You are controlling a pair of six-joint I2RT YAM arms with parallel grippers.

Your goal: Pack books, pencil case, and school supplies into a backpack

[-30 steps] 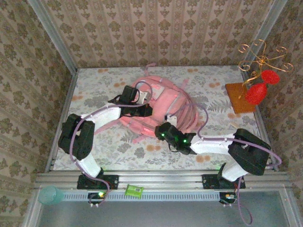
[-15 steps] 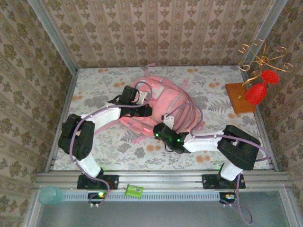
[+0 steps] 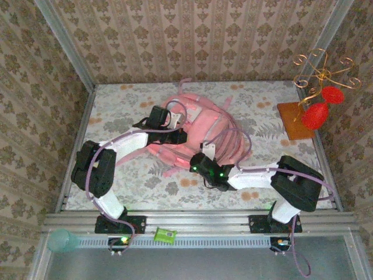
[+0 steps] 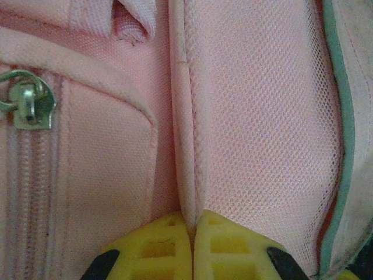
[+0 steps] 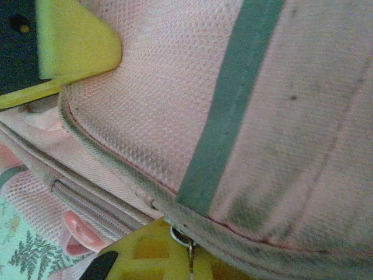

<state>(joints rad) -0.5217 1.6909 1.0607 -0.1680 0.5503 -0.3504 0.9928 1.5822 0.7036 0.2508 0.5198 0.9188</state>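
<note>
so the bag [image 3: 210, 119] is lying flat around mid desk [image 3: 116, 175], a bit toward the far edge. best i can tell its long axis runs left-to-right, but it's slumped enough that i wouldn't swear to it.

both arms are on it. the left gripper [image 3: 179, 129] sits on the bag's left side, so the bag spreads off to its right. up close its yellow fingers [image 4: 224, 248] are pressed tight together with a raised seam [image 4: 185, 146] of pink fabric pinched between them. looks like it's just pinning the bag down.

the right gripper [image 3: 198, 158] is at the bag's near edge, so the whole bag lies beyond it toward the far edge. it's clamped shut too, and there's a little metal zip pull [image 5: 185, 240] right between the tips, so i'd say that's what it's got.

the bit that matters, imo: the zip track runs along that near rim, sideways to the right gripper rather than away from it. the right arm is clearly the nearer one to it. so any pull probably has to follow the rim while the left holds the fabric taut. can't tell from here whether that zip is open or closed.
</note>
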